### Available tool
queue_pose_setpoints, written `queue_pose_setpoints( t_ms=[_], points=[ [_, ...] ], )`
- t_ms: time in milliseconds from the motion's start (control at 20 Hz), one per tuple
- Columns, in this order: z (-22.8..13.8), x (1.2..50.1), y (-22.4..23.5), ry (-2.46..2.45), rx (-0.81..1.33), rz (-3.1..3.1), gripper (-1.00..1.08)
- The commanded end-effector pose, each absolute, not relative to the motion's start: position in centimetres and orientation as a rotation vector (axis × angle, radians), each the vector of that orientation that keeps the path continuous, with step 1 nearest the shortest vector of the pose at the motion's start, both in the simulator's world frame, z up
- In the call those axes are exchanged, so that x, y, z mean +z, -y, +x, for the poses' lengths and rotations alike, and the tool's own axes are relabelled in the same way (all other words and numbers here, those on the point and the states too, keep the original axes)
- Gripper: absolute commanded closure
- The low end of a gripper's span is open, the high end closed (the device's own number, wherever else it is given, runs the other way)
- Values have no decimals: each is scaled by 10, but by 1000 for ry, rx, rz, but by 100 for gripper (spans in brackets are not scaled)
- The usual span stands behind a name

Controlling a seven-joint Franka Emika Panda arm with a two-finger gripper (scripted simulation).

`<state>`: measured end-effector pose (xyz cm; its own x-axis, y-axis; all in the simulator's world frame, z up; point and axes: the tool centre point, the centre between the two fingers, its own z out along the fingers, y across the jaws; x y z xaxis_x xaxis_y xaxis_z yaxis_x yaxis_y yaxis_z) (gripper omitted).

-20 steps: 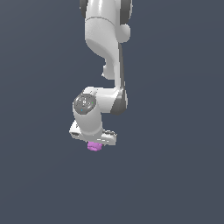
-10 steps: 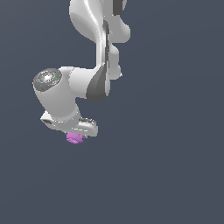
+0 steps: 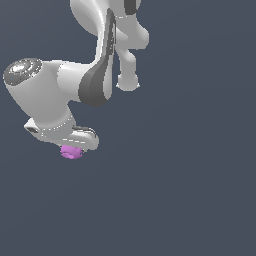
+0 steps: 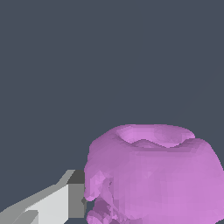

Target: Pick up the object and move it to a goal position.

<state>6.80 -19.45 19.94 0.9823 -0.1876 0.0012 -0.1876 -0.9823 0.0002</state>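
Carry steadily toward the goal, end effector (image 3: 70, 148) clamped on the object (image 3: 71, 152), avoiding jerks that loosen it.

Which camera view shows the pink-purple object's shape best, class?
The wrist view: the object fills the lower right of the frame, showing its lumpy sides and dented top beside one gripper finger. The exterior view shows only a small blob under the gripper.

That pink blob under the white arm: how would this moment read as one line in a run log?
phase: carrying | object: pink blob held in gripper | finger touching blob | goal: not visible
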Motion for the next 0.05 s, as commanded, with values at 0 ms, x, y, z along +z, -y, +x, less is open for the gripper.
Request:
queue_pose_setpoints(
  t_ms=[0],
  points=[
    [68, 202, 196, 294, 0, 3128, 108]
  ],
)
